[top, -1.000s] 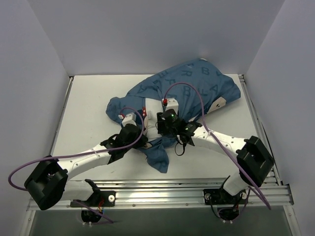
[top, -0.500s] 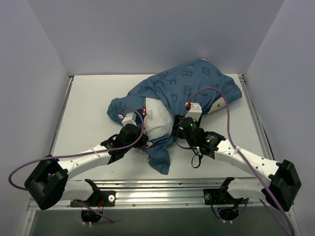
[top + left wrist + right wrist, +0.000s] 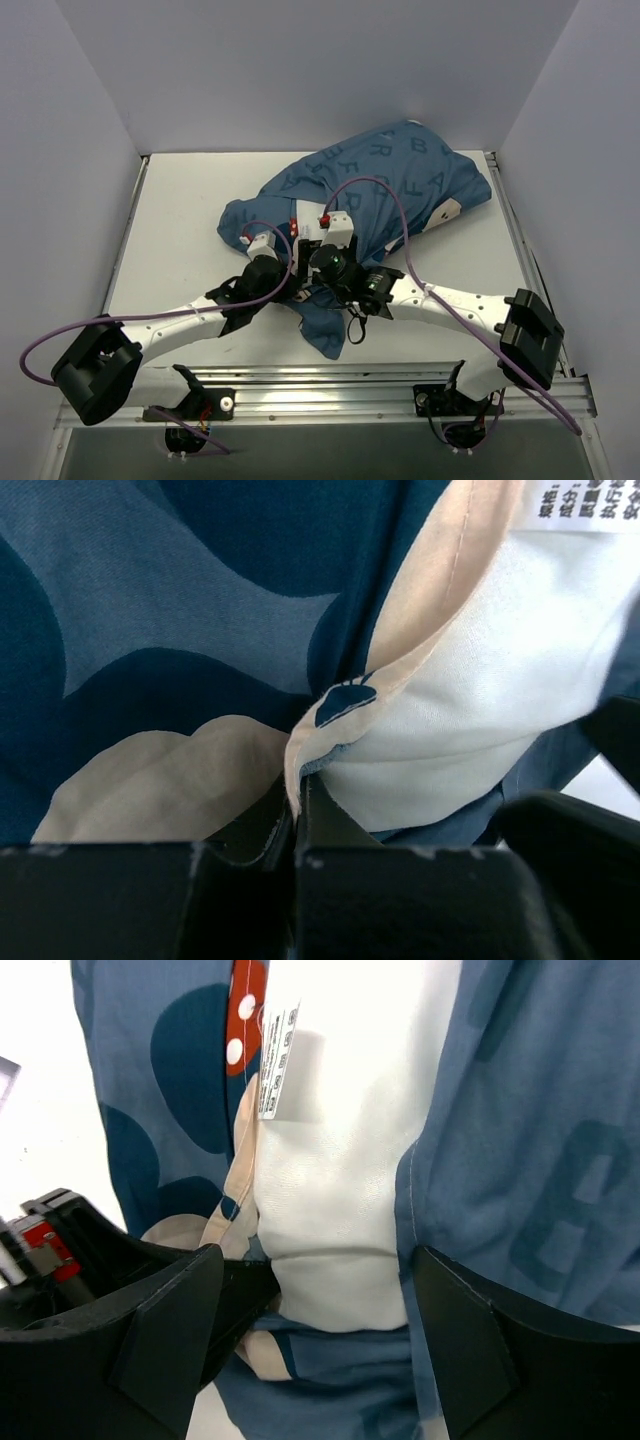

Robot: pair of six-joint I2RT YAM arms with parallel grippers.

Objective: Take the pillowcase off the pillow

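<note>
Peeling the cover off will go best if each arm does one job. On the table [image 3: 170, 230] the pillowcase [image 3: 400, 170] lies bunched from the middle out to the far right corner. Its open mouth faces near and left, where both arms meet. Most of the pillow [image 3: 340, 1160] is hidden inside the cloth, and only one white corner shows at that mouth.

The left claw [image 3: 298, 820] is clamped tight on the hem, with the cream edge and the blue cloth pinched flat between its fingers. The right claw [image 3: 318, 1290] is spread wide and grips nothing, one finger on either side of the bare white corner.

My judgement is that the right claw should close on the white corner only (the blue fold just to its right could easily be caught too). It should take a deep bite below the tag [image 3: 280, 1060] rather than on it. The two arms can then pull apart, the pillow coming near and the hem going far and right. A slow pull would let the bunched cloth slide without jamming on the plump filling.
</note>
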